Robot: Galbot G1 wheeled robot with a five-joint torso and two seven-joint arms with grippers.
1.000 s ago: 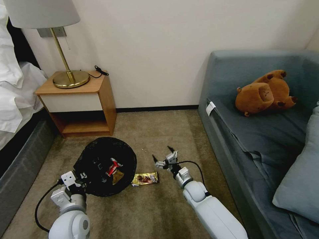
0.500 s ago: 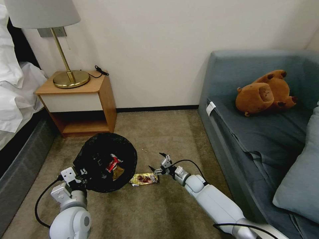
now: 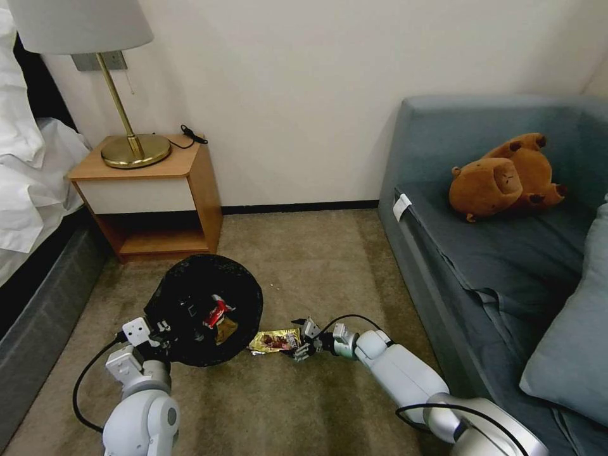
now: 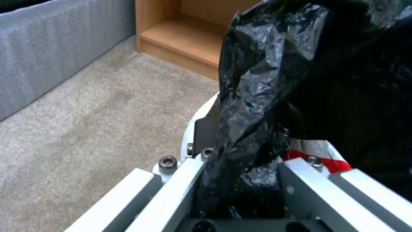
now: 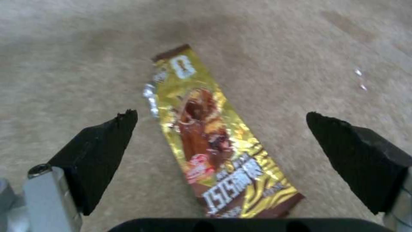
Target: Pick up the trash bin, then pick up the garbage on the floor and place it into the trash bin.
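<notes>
The trash bin (image 3: 190,291), its black bag (image 4: 266,71) folded over the rim, hangs tilted just above the carpet. My left gripper (image 3: 159,334) is shut on its near rim, and the left wrist view shows the bag pinched in that gripper (image 4: 240,174). Inside the bin lie a red-white wrapper (image 3: 217,313) and a tan scrap (image 3: 226,330). On the floor right of the bin rests the garbage, a yellow-brown snack bar wrapper (image 3: 274,341). My right gripper (image 3: 303,341) is low at its right end, open. In the right wrist view the wrapper (image 5: 210,135) lies between the black fingertips (image 5: 103,148).
A wooden nightstand (image 3: 152,190) with a brass lamp (image 3: 130,149) stands behind the bin. A bed (image 3: 28,190) borders the left side. A grey sofa (image 3: 468,266) with a brown plush toy (image 3: 503,177) borders the right. Carpet (image 3: 297,253) stretches between them.
My right arm has stretched out and dropped to the floor, bringing the open gripper left to the snack bar wrapper. The bin in my left gripper has shifted only slightly.
</notes>
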